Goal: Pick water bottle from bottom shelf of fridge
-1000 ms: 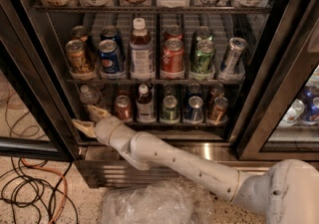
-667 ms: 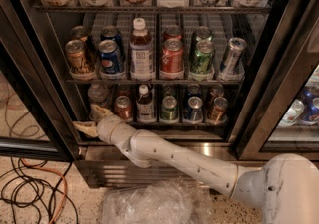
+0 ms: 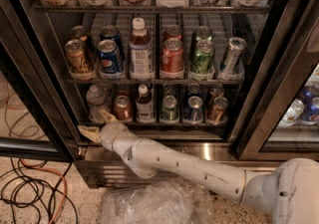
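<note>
Hand [image 3: 92, 122] sat spread open and empty at left end of bottom shelf [image 3: 199, 124], just below bottle [image 3: 95, 102] in fridge [image 3: 259, 93].

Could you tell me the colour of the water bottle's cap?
Clear, seen in the camera view; the gripper is at the base of the water bottle.

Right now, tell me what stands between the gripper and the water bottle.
Nothing visible does. The gripper, fingers open, sits right in front of the water bottle at the bottom shelf's left end; the can beside it stands clear.
</note>
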{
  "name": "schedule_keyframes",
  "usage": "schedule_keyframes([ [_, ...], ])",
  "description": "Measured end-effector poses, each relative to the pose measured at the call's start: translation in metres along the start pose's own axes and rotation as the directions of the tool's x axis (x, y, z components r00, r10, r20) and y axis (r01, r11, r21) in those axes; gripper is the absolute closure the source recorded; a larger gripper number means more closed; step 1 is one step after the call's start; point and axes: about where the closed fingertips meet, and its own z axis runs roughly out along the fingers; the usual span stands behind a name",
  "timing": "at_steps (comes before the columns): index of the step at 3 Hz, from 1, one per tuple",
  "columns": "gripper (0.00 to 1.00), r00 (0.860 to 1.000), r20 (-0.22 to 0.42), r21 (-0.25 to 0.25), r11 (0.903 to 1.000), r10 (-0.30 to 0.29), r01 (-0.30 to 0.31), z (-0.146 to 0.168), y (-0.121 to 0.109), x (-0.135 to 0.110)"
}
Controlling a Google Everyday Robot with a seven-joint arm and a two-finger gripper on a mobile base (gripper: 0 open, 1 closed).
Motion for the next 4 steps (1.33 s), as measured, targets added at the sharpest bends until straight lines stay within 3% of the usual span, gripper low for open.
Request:
schedule_keyframes([
  [1,0.22,0.998,-0.065,-0.008,0.9996,0.026,-0.026,-0.015,0.012,0.002],
  [3,0.23,0.994,-0.111,0.018,0.9997,-0.016,0.018,-0.024,0.003,-0.013],
  [4,0.38,0.994,-0.111,0.018,0.9996,-0.017,0.019,-0.024,0.002,-0.014],
])
